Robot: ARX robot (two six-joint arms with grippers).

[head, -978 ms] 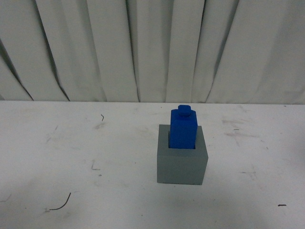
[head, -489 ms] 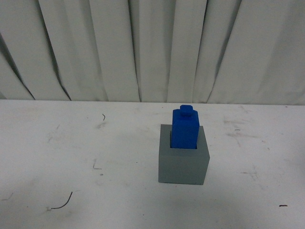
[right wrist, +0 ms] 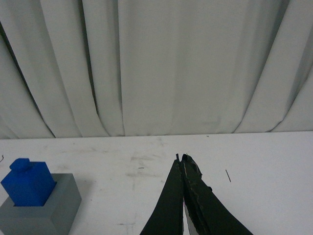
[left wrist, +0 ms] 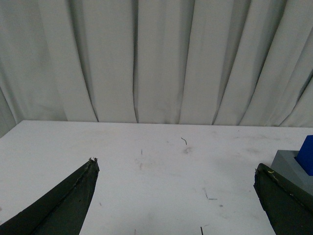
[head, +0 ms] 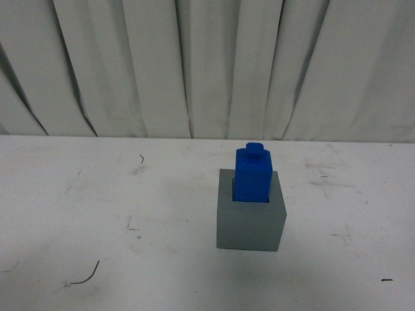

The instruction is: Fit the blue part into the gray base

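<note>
Pale pleated curtains [head: 194, 65] hang behind a white, scuffed tabletop [head: 97, 214] marked with faint smudges and a few dark scratches. On that tabletop stands the matte gray cube base [head: 250, 227], and the bright blue matte rectangular block [head: 253, 175] sits upright in the square recess of the cube's top face — its lower end is sunk below the gray rim, its upper body and the small stud on top rise clear above it. Neither arm shows in the front view. From the left wrist, the left gripper [left wrist: 176, 169] has its two dark fingers [left wrist: 68, 200] spread wide apart with nothing between them; the gray cube base [left wrist: 288, 164] and a corner of the blue block [left wrist: 307, 154] appear just beyond one fingertip, apart from it. From the right wrist, the right gripper [right wrist: 183, 157] has its dark fingers [right wrist: 171, 200] pressed together at the tips, holding nothing — the gray cube base [right wrist: 44, 208] with the blue block [right wrist: 27, 183] seated in it stands well apart from those fingers, off to one side on the white surface.
</note>
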